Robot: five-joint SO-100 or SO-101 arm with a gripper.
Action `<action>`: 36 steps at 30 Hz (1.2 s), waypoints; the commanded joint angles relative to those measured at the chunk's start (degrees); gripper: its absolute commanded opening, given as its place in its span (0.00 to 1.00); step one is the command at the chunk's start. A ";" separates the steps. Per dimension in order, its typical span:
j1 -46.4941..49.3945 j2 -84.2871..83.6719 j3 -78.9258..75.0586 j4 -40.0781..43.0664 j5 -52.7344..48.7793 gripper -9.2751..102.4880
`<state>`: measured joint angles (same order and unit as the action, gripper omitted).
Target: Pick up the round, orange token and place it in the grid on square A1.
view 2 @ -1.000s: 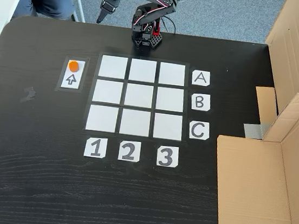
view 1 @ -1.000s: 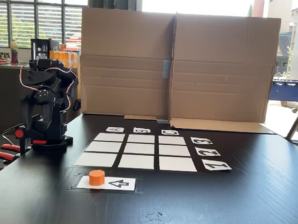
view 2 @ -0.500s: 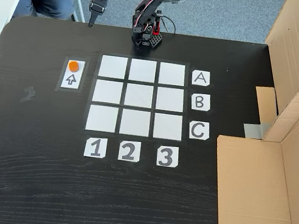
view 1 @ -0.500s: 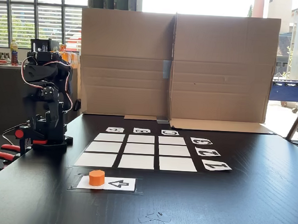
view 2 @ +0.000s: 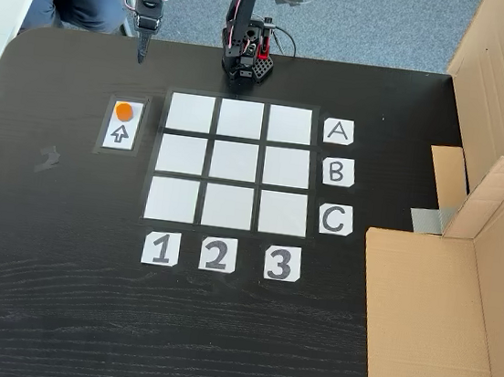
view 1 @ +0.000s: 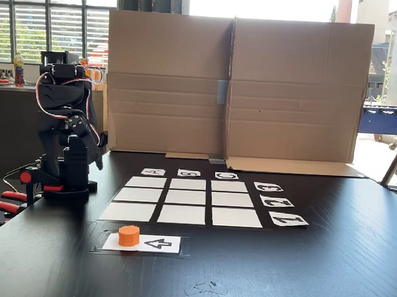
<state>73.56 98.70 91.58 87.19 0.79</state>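
In a fixed view from above, the gripper (view 2: 141,53) hangs with its fingers pointing down over the table (view 2: 46,292); they look closed together and hold nothing. The token (view 2: 124,110) sits on the arrow card (view 2: 121,132), just left of the grid (view 2: 233,164) beside square A1 (view 2: 190,113). It lies nearly straight below the gripper in this picture, well apart

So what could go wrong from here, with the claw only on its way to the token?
The orange token is small and sits on the taped-down arrow card; a slightly off descent by the claw may knock it away. Square A1 lies right beside the card, so a hasty release could land the token on a black gap.
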 commanded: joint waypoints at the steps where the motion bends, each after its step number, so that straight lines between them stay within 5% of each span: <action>1: -1.41 -3.52 -5.98 0.18 0.79 0.41; 36: -12.83 -41.84 -34.10 -1.41 8.70 0.42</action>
<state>61.79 56.60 59.85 86.40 8.96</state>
